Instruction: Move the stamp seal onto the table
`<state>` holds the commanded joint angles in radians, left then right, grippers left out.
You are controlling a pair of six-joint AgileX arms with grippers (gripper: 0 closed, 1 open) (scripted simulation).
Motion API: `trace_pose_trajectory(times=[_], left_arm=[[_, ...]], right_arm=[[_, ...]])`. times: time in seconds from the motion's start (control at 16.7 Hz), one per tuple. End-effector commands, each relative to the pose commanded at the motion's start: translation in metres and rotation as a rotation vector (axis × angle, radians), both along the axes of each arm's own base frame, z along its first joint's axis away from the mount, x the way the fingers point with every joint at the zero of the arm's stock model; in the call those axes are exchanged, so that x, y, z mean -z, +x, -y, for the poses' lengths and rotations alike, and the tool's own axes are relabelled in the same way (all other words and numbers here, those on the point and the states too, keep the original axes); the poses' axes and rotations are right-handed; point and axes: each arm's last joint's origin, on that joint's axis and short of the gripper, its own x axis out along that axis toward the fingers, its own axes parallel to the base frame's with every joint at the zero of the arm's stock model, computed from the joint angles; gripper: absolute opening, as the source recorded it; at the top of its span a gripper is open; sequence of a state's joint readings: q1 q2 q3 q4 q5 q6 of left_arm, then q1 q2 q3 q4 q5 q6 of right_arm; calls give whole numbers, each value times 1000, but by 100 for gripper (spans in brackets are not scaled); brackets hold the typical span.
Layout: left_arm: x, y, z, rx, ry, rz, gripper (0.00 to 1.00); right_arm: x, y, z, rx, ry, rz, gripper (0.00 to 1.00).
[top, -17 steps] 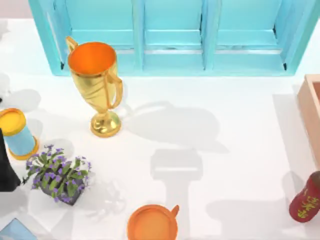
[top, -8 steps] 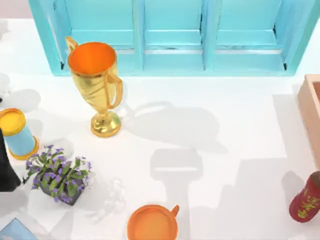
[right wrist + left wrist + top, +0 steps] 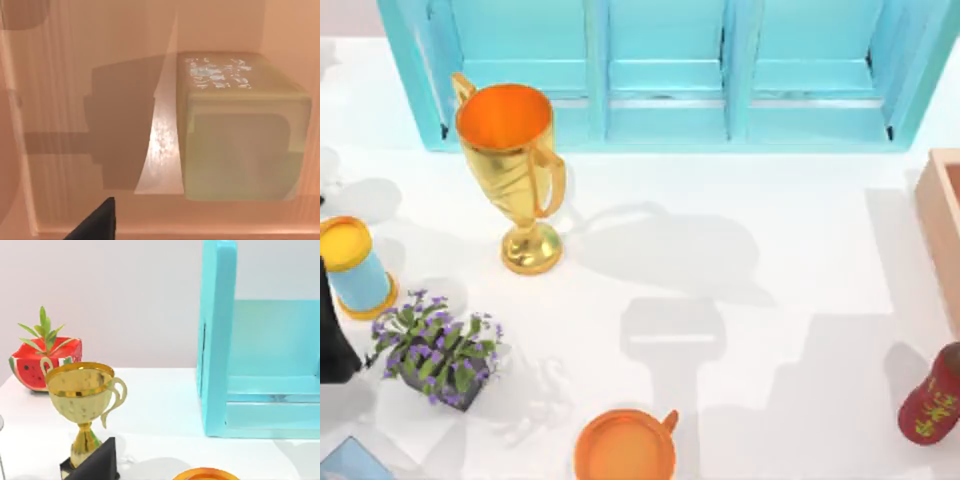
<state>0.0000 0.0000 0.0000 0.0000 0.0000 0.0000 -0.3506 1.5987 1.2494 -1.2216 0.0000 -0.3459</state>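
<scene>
The stamp seal (image 3: 240,135) is a tan block with pale marks on its top face. It stands on the floor of the light-brown wooden box (image 3: 75,75), close below my right wrist camera. A dark part of my right gripper (image 3: 97,225) shows in front of it, off to one side and not touching the block. The white table (image 3: 820,200) spreads across the top view, with the wooden box (image 3: 942,230) at its right edge. My left arm (image 3: 332,330) is parked at the table's left edge.
A gold trophy (image 3: 515,170) stands left of centre before the turquoise cabinet (image 3: 670,70). A flower pot (image 3: 438,350), a blue-and-yellow cylinder (image 3: 352,265) and an orange cup (image 3: 625,445) sit at the left and front. A red rounded object (image 3: 932,400) stands near the box.
A broad shadow has spread across the table's front right toward the wooden box. The objects on the table and the left arm have not moved.
</scene>
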Motion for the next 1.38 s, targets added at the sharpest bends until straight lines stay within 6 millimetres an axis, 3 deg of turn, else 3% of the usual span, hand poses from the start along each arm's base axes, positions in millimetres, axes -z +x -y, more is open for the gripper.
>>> trace_pose_trajectory(times=[0.54,0.84,1.38], left_arm=[[0,0,0,0,0,0,100],[0,0,0,0,0,0,100],[0,0,0,0,0,0,100]], right_arm=[[90,1,1,2,-2,6,100],[95,0,1,2,0,1,100],[95,0,1,2,0,1,32]])
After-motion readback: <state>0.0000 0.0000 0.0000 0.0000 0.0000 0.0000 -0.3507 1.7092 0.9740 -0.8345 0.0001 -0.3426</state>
